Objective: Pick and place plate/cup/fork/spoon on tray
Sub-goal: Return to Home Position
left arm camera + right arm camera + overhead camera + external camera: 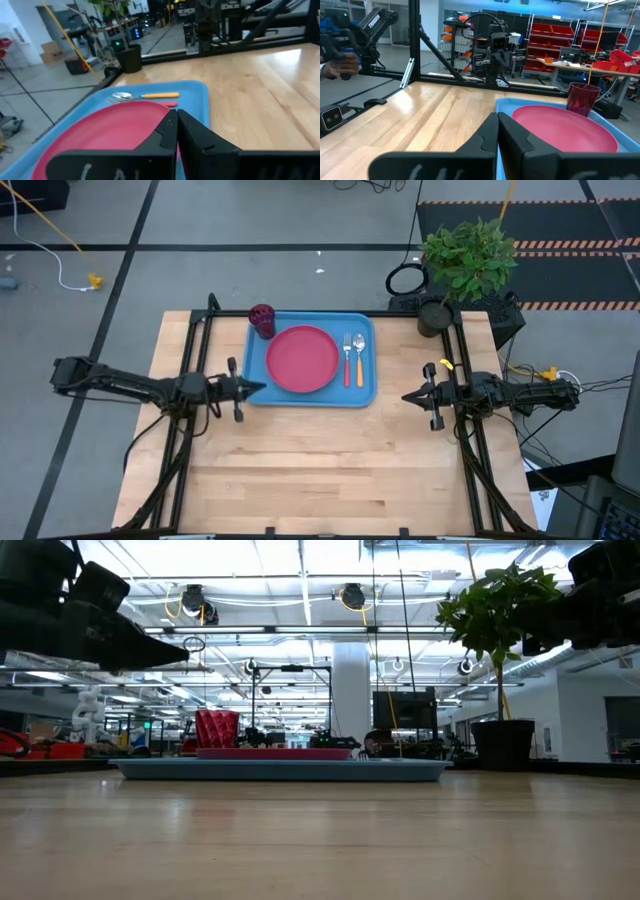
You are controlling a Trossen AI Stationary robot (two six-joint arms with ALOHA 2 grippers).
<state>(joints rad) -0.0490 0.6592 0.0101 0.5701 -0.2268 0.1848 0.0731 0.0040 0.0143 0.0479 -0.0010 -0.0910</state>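
The light blue tray [365,392] lies at the far middle of the table. On it rest the pink-red plate [302,359], the dark red cup [262,319] upright at its far left corner, and the fork [347,360] and spoon [359,360] side by side at the right. My left gripper [262,388] is shut and empty above the tray's left edge, clear of it. My right gripper [406,396] is shut and empty, right of the tray. The tray, plate and cup also show in the low view [280,769].
A potted plant [462,260] stands at the table's far right corner. Black frame rails [200,340] run along the table's left, right and far sides. The near half of the wooden table [320,480] is bare.
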